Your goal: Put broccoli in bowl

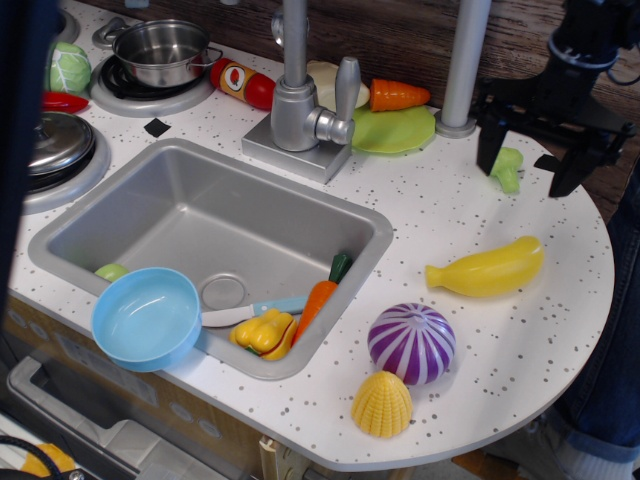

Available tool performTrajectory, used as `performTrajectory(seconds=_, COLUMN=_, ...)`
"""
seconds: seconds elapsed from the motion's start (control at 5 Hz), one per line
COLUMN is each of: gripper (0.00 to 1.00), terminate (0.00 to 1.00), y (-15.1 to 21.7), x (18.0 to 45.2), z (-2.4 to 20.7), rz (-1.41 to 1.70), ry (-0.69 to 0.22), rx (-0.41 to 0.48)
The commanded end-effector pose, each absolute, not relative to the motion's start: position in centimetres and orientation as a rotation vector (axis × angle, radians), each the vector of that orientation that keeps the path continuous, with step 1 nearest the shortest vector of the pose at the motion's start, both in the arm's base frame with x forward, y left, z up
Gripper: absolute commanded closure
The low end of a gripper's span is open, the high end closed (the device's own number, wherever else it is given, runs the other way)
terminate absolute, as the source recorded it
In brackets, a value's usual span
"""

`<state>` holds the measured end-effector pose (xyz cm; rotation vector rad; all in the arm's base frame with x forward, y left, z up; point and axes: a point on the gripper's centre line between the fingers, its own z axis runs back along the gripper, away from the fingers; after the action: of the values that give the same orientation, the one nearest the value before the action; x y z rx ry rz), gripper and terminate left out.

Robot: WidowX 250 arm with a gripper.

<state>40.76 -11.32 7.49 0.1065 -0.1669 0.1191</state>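
Observation:
The light-green broccoli (508, 168) lies on the white counter at the far right, near the back wall. My black gripper (527, 166) hangs over it, open, with one finger (489, 150) left of it and the other right of it; the fingers are apart from it. The light-blue bowl (146, 318) sits empty at the front left corner of the sink, over the sink's rim.
The steel sink (150, 205) holds a carrot (318, 298), a knife, a yellow pepper (264, 331) and a small green ball (111, 271). A banana (487, 268), purple onion (411, 343) and corn (381, 403) lie on the counter. The faucet (298, 90), a grey pole (462, 65) and a green plate (393, 129) stand behind.

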Motion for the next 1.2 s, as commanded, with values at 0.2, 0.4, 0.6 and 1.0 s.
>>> performTrajectory(seconds=0.2, gripper=0.00, terminate=0.00, y=-10.0, x=45.9, z=9.2, rz=0.082, ry=-0.260, rx=0.102)
performTrajectory(seconds=0.4, gripper=0.00, terminate=0.00, y=-8.5, x=47.2, z=9.3, rz=0.031, ry=-0.247, rx=0.122)
performTrajectory(seconds=0.6, gripper=0.00, terminate=0.00, y=-8.5, x=47.6, z=8.8, rz=0.039, ry=-0.264, rx=0.092)
performTrajectory(seconds=1.0, gripper=0.00, terminate=0.00, y=-8.4, x=47.7, z=6.6, rz=0.045, ry=-0.283, rx=0.039)
